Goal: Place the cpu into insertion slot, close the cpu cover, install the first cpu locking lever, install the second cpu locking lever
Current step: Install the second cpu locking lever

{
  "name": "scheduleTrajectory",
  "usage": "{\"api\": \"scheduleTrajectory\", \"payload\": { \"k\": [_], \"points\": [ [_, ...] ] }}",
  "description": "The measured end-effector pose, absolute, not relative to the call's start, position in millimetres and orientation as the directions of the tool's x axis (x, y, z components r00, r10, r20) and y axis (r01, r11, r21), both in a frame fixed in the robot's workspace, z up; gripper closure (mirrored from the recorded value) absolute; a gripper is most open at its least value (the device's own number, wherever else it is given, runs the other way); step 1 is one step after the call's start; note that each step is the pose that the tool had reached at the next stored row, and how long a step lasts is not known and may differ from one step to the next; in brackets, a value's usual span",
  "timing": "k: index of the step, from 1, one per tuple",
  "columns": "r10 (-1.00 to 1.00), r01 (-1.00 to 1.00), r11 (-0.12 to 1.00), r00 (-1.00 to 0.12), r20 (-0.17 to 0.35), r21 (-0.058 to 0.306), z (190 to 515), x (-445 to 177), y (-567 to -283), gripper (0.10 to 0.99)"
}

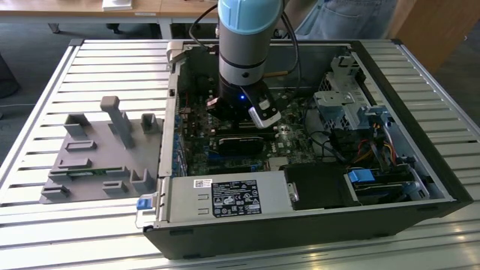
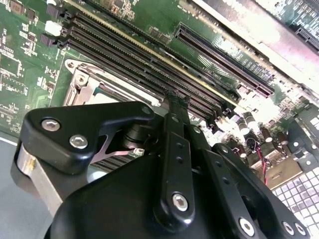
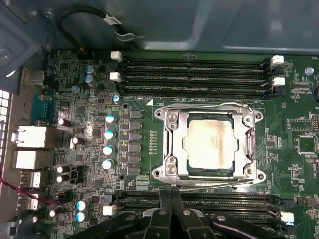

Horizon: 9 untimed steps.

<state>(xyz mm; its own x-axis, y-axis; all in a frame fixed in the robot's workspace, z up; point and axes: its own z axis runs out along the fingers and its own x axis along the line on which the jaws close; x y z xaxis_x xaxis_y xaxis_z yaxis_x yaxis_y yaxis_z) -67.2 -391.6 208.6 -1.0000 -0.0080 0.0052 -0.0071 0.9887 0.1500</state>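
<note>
Nearest in the exterior view stands the open computer case (image 1: 300, 225) on a slatted tabletop (image 1: 45, 73), its power supply (image 1: 225, 198) along the near wall with a white-and-black label whose print is not given here. On the exterior view's left, well apart from the case, lies a grey fixture block (image 1: 98, 157) with upright posts.

Farther in, the arm (image 1: 248, 39) reaches down into the case, and the gripper (image 3: 172, 211) hangs low over the motherboard (image 3: 89, 99), just beside the socket; in both wrist views the jaws stand drawn together with nothing between them.

The cpu (image 3: 209, 144) sits in the insertion slot (image 3: 188, 170), its dull metal top showing through the window of the cpu cover (image 3: 172, 144), which lies flat upon it. Thin wire locking levers (image 3: 199, 105) run along the frame's edges and appear laid down; whether each is hooked under its catch cannot be told. Judged so, placing and cover-closing look done, and the lever steps are at or near their end.

Memory slots (image 3: 194, 74) flank the socket on two sides. Board markings are too small to read. At the far edge a person's legs (image 1: 352, 17) stand beside a wooden desk (image 1: 75, 7).
</note>
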Motion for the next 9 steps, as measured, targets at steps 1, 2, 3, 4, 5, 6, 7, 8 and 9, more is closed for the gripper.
{"api": "scheduleTrajectory", "payload": {
  "k": [1, 2, 3, 4, 5, 6, 7, 8, 9],
  "points": [
    [-0.008, -0.007, 0.989, -1.0, 0.005, 0.15, 208.6, -67.2, -391.6, 0.98],
    [-0.008, -0.007, 0.989, -1.0, 0.005, 0.151, 208.6, -67.3, -391.6, 0.98],
    [-0.008, -0.007, 0.988, -1.0, 0.005, 0.155, 208.6, -67.3, -391.7, 0.98],
    [-0.008, -0.007, 0.987, -1.0, 0.005, 0.161, 208.4, -67.5, -391.7, 0.98],
    [-0.008, -0.007, 0.986, -1.0, 0.005, 0.164, 208.1, -67.5, -391.6, 0.98],
    [-0.008, -0.007, 0.985, -1.0, 0.005, 0.17, 207.5, -67.5, -391.6, 0.98],
    [-0.008, -0.007, 0.985, -1.0, 0.005, 0.175, 206.7, -67.6, -391.6, 0.98],
    [-0.008, -0.007, 0.984, -1.0, 0.005, 0.179, 205.8, -67.7, -391.6, 0.98],
    [-0.008, -0.007, 0.983, -1.0, 0.005, 0.183, 204.7, -67.9, -391.5, 0.98]
  ]
}}
